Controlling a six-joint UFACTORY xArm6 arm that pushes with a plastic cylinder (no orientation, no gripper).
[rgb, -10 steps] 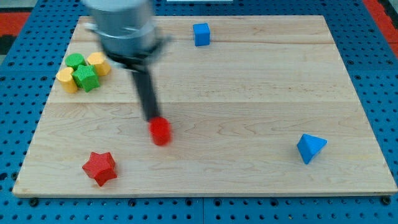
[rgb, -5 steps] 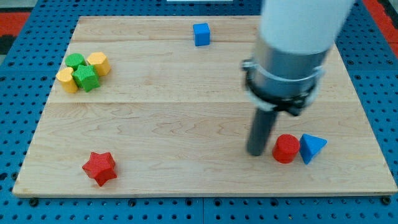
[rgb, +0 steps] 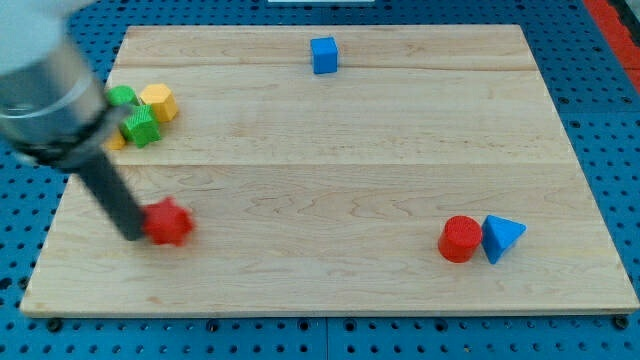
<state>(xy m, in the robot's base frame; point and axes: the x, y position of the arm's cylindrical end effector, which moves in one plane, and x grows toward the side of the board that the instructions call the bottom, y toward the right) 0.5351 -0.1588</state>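
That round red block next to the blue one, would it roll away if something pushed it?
Probably not: the red cylinder seems to stand on its flat end, so it should slide rather than roll. It touches the blue triangular block, which might move along. My tip is far off, beside the red star.

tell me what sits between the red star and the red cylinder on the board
Nothing: in the camera view only bare wood runs from the red star, which my tip touches on the view's left, across to the red cylinder beside the blue triangle.
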